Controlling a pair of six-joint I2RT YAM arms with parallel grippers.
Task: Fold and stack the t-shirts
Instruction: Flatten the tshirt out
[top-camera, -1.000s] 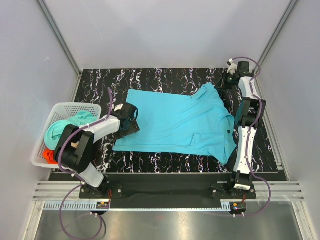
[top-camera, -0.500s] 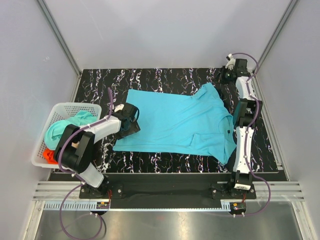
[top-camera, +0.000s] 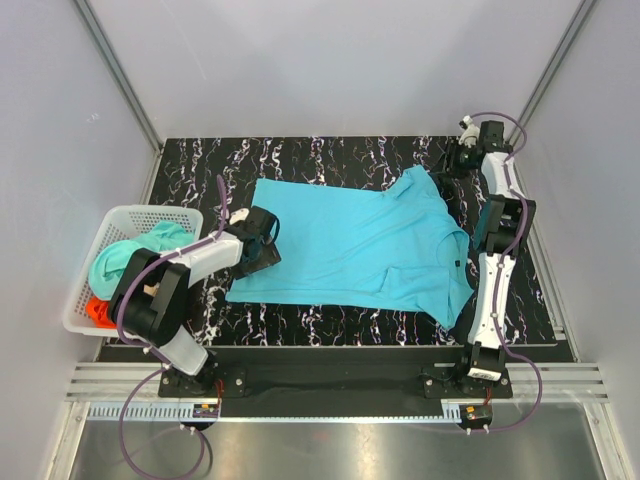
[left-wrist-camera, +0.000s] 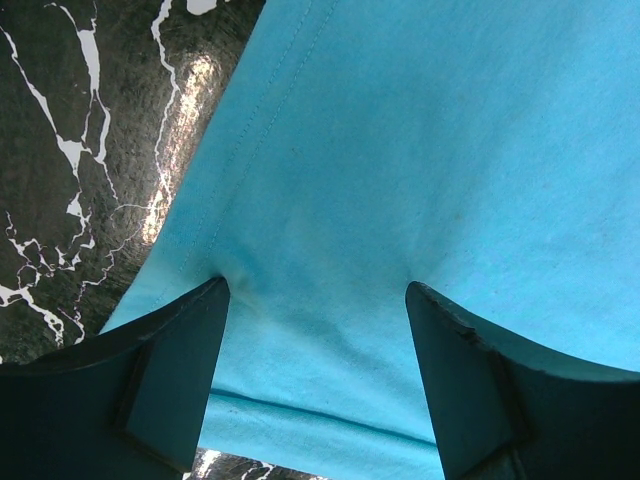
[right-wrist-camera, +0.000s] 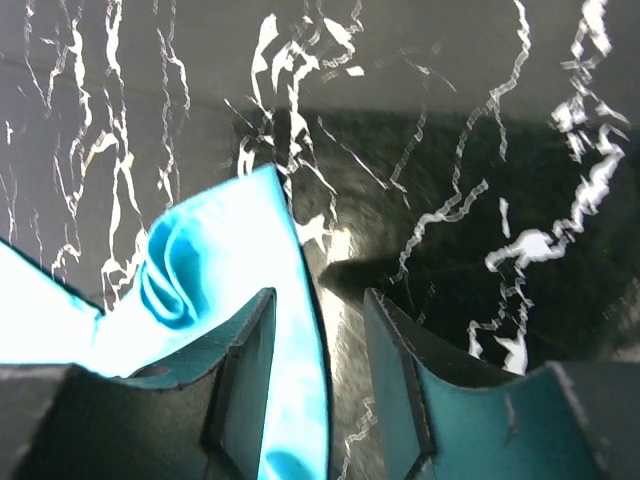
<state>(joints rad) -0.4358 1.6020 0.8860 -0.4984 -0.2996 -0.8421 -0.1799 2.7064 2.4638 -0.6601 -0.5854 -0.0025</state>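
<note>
The cyan t-shirt (top-camera: 350, 245) lies spread across the middle of the table (top-camera: 300, 155). The likely risk is that its sleeve bunches or drags crooked if the right gripper (right-wrist-camera: 315, 300), half open at the table's far right corner and pinching nothing, closes on only the rumpled tip. That tip lies under its left finger and partly in the gap, while the left gripper (left-wrist-camera: 315, 300) stands wide open over the hem at the table's left side, holding nothing.

This seems a robot laboratory cell. Plain pale wall panels (top-camera: 330, 60) enclose a black marbled table (top-camera: 330, 155). At 6 o'clock, the left arm (top-camera: 160, 290) and right arm (top-camera: 492, 290) are bolted beside aluminium rails (top-camera: 110, 382).
</note>
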